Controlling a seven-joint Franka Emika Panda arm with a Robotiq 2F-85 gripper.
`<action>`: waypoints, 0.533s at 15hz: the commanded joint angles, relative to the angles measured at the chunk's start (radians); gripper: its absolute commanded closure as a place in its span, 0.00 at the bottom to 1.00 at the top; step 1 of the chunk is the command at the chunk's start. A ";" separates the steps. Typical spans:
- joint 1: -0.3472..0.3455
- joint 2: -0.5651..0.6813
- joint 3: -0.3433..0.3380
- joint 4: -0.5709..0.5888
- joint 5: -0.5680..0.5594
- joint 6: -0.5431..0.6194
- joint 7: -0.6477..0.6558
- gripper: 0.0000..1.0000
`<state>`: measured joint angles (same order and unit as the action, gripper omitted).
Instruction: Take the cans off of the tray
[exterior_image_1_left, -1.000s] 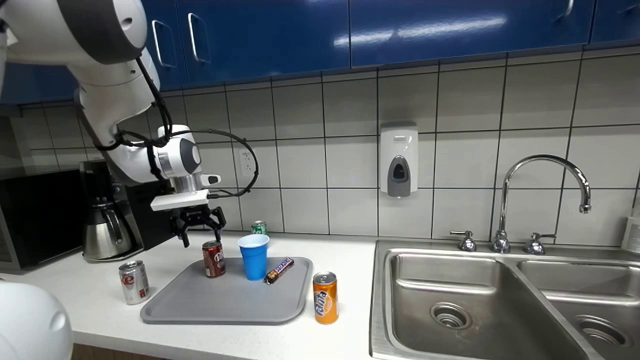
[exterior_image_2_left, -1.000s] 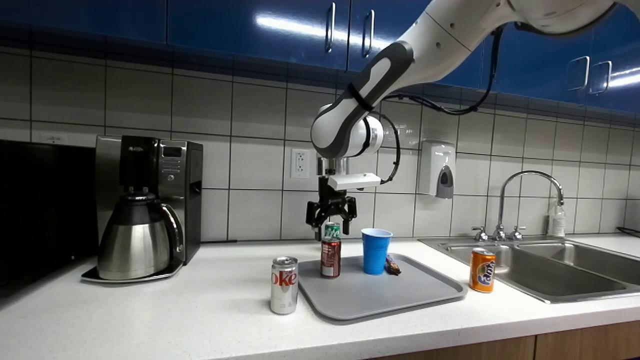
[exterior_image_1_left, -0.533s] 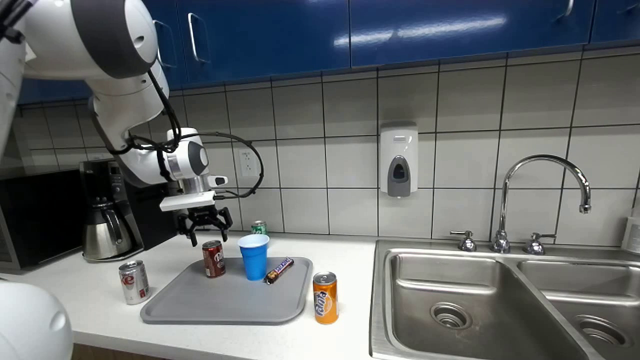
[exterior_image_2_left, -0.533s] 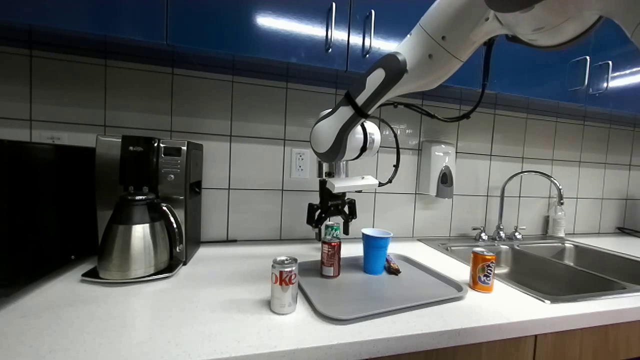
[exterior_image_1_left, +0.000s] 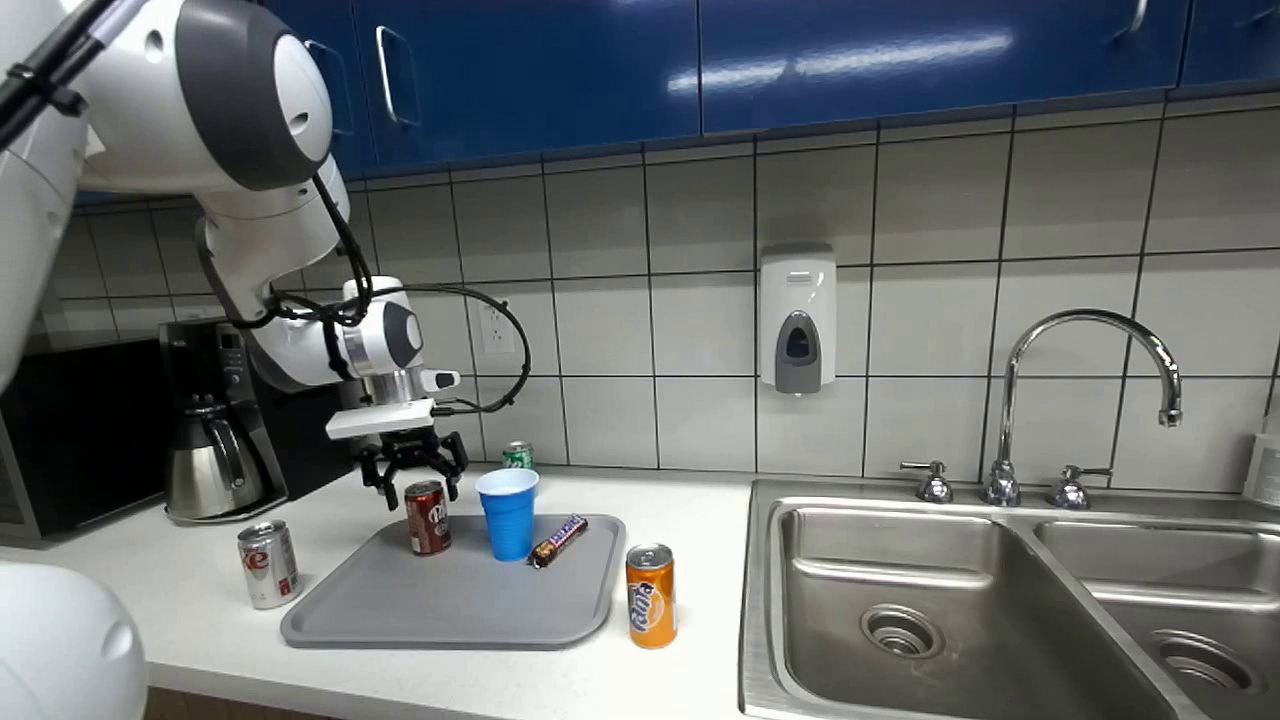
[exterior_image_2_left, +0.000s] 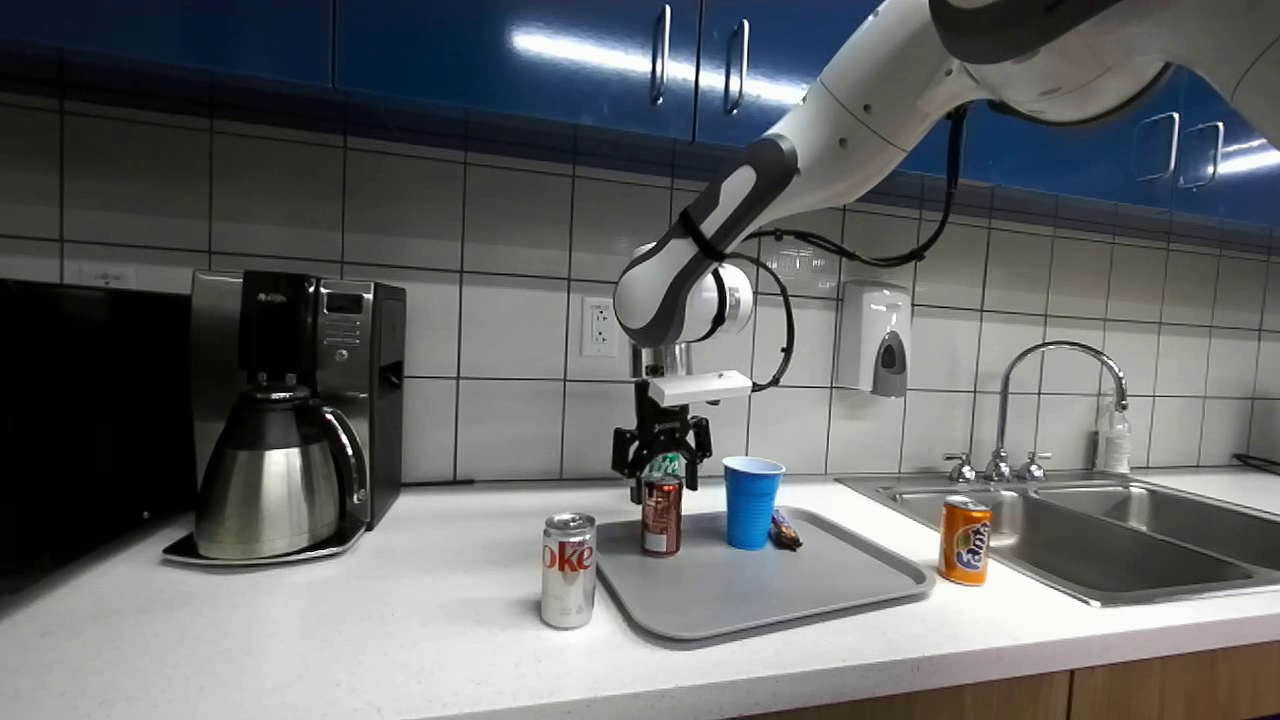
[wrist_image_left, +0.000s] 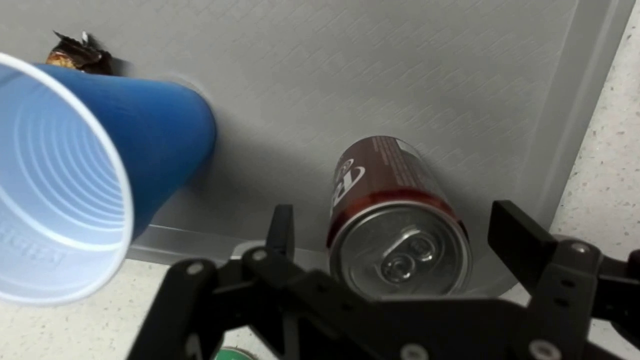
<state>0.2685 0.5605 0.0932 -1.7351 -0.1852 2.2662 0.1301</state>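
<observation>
Gripper (wrist_image_left: 392, 225) in the wrist view stands with jaws spread either side of the dark red can (wrist_image_left: 395, 210), holding nothing; a gap shows on both flanks. The can is upright on the tray (wrist_image_left: 400, 75), close to the rim. The gap looks wider on the side facing the blue cup (wrist_image_left: 130, 145), so slight centring is advised before gripping. Lid and pull tab face the camera; whether the seal is broken cannot be made out, and weight is therefore undetermined. A full can would be rigid and fairly heavy for its size; an empty one light, its thin metal side prone to denting under firm pressure. The printed surface is judged smooth and liable to slip.

In an exterior view, a candy bar (exterior_image_1_left: 558, 541) lies on the tray just beside the cup, and a green can (exterior_image_1_left: 518, 455) shows behind the cup. The jaws appear about level with the dark red can's top. A grip taken there is rated shallow, since the tapered shoulder gives poor purchase. Recommended hold: the straight side below it, near mid-height, with even, moderate pressure.

In an exterior view, the silver can (exterior_image_2_left: 568, 572) and the orange can (exterior_image_2_left: 965, 541) stand upright on the counter (exterior_image_2_left: 350, 640), each just beside the tray and off it. The dark red can is accordingly assessed as the last one to clear. The cup, probably light, stands near enough to be knocked if the lift drifts sideways.
</observation>
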 joint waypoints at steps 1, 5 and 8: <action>0.016 0.041 -0.012 0.058 -0.007 -0.045 0.022 0.00; 0.015 0.060 -0.011 0.072 -0.002 -0.050 0.016 0.00; 0.014 0.066 -0.008 0.078 0.001 -0.056 0.010 0.25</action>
<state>0.2708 0.6123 0.0922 -1.6986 -0.1852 2.2563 0.1301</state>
